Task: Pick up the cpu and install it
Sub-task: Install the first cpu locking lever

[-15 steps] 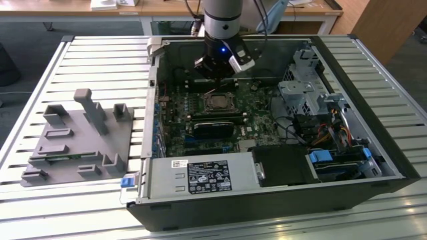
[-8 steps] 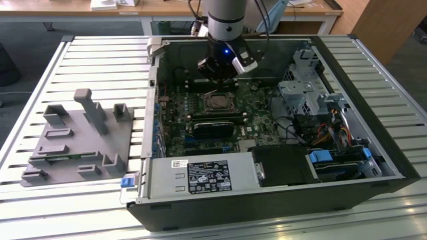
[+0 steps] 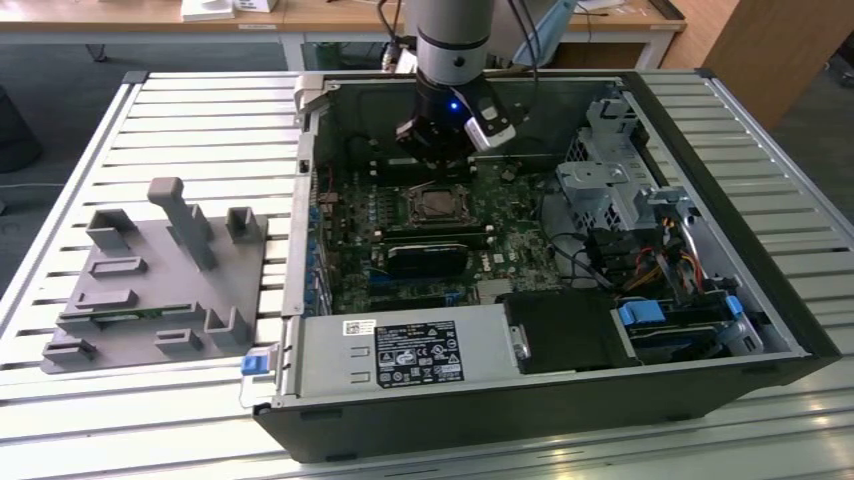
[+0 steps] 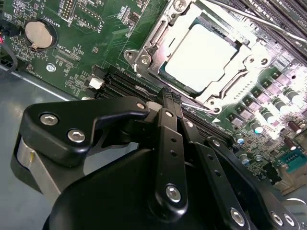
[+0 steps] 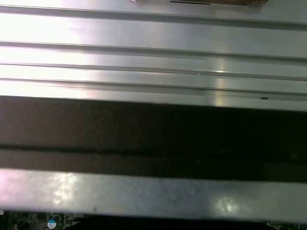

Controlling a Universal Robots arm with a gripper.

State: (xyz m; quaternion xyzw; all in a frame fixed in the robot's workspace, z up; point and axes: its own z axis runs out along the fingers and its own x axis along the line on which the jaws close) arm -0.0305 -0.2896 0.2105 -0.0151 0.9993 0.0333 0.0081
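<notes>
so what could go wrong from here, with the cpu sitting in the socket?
1. The cpu lies in the socket with the metal frame down around its edges; a bump could damage it.
2. The gripper, fingers together, hangs close above the memory slots beside the socket; dropping lower could strike them.

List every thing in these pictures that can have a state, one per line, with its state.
Silvery-grey square cpu: seated in the motherboard socket.
Silvery-framed motherboard socket: retention frame down, chip top uncovered.
Black robot hand: fingers together, holding nothing, poised beside the socket.
Black computer case: lying on its side, side panel off.
Grey moulded tray: cpu not on it.
</notes>
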